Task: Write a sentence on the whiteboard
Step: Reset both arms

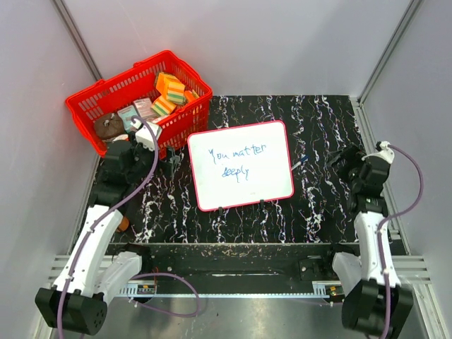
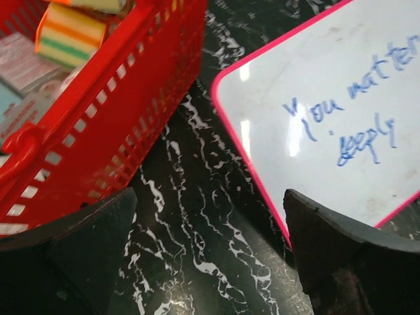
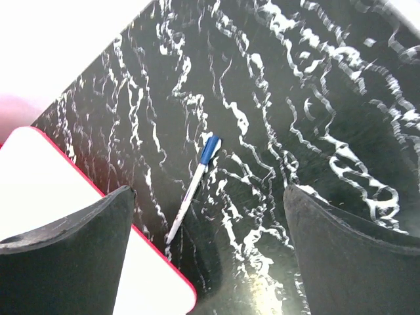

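Note:
The whiteboard with a thin red frame lies flat mid-table, and blue handwriting on it, the sentence, reads "You matter deeply". It also shows in the left wrist view and its corner in the right wrist view. A white marker with a blue cap lies on the table just right of the board. My left gripper is open and empty, left of the board. My right gripper is open and empty, right of the marker.
A red basket with sponges and small packs stands at the back left, close to my left gripper. The table top is black with white marbling. Grey walls close in both sides.

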`<state>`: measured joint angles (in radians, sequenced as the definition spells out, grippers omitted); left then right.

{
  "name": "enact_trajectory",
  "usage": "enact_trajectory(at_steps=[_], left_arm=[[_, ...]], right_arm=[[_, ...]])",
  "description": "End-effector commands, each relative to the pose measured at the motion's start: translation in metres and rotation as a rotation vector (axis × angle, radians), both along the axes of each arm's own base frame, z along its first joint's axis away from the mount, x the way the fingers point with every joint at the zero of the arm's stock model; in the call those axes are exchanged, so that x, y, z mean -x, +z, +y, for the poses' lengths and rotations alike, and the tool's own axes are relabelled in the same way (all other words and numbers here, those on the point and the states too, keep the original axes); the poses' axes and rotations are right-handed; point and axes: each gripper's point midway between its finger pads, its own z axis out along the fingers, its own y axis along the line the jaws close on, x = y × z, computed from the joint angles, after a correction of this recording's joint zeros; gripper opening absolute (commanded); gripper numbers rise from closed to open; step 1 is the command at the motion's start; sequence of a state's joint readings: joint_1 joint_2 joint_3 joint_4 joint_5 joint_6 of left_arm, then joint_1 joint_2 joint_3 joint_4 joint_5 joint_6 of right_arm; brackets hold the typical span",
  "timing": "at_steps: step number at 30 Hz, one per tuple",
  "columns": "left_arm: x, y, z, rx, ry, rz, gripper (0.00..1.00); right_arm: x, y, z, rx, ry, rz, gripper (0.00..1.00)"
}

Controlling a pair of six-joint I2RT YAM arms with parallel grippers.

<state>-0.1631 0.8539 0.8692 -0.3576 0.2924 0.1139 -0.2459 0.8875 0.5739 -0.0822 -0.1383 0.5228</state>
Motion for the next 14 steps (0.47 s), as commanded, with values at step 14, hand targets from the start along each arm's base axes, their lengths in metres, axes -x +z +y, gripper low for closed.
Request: enact_trajectory(at_steps=[14], left_arm=[[-0.032, -0.017, 0.057, -0.019, 0.367, -0.164, 0.99]], right_arm=[[0.035, 0.059, -0.043, 0.424, -0.178, -0.375, 1.0]])
